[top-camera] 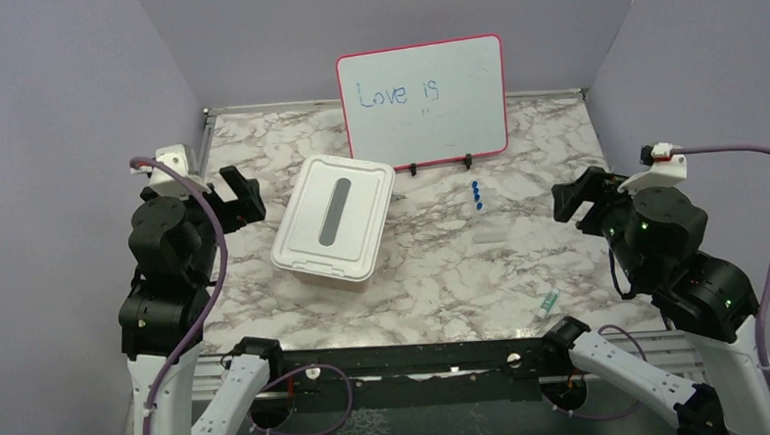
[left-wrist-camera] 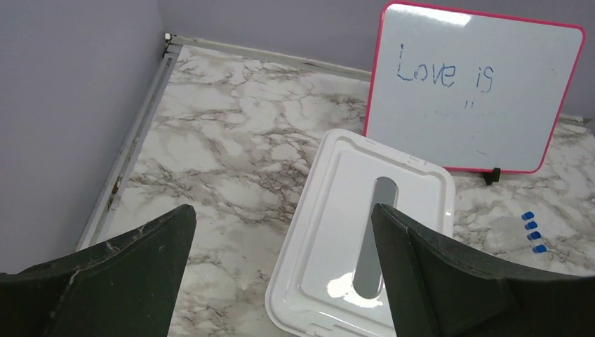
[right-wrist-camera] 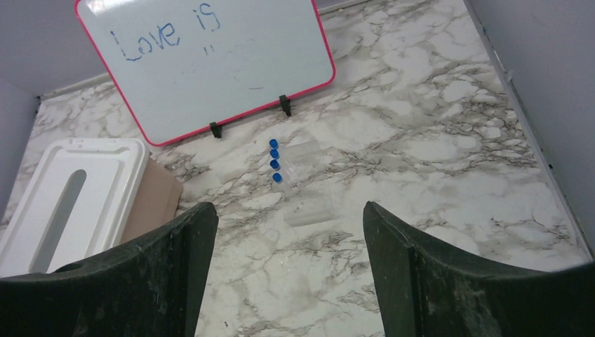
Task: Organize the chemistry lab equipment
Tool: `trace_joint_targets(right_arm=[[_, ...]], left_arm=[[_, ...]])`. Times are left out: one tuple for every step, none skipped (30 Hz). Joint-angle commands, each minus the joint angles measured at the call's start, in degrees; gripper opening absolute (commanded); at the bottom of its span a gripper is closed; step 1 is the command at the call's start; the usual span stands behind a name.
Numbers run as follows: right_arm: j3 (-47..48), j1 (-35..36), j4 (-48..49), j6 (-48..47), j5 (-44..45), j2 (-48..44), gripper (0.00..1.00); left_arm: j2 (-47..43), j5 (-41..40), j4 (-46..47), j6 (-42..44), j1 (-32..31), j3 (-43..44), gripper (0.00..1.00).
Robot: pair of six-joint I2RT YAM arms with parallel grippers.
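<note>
Nearest, at the right front of the marble table (top-camera: 433, 284), the green-handled slim tool (top-camera: 549, 301) lies alone. Farther in, right of centre, a small clear piece (top-camera: 490, 237) lies flat, with the little clear tubes with blue caps (top-camera: 476, 196) in a row just beyond. The left gripper (left-wrist-camera: 281, 210) and right gripper (right-wrist-camera: 288, 207) hang at either side, fingers spread wide and empty. The white-lidded tub (top-camera: 332, 220) sits left of centre, the pink-framed whiteboard (top-camera: 423, 103) at the far edge.

Robotics lab test cell: plain lavender partition walls (top-camera: 52, 85) boxing marble-print tabletop (top-camera: 442, 274), metal mounting rail (top-camera: 417, 358) at near edge
</note>
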Motion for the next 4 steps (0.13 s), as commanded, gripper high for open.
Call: trace_joint_targets(right_arm=[[1.0, 0.2, -1.2, -0.6, 1.6, -0.7, 0.82], [0.8, 0.2, -1.1, -0.5, 1.5, -0.7, 0.82], [0.6, 0.2, -0.9, -0.4, 1.5, -0.8, 0.82], [0.4, 0.2, -0.7, -0.3, 1.4, -0.8, 0.82]], left_arm=[[-0.8, -1.9, -2.3, 0.7, -0.1, 1.3, 0.99], [-0.6, -2.6, -2.7, 0.4, -0.1, 1.6, 0.99], [-0.6, -3.3, -3.1, 0.3, -0.1, 1.9, 0.99], [-0.4, -4.0, -3.4, 0.3, -0.1, 2.0, 0.99]])
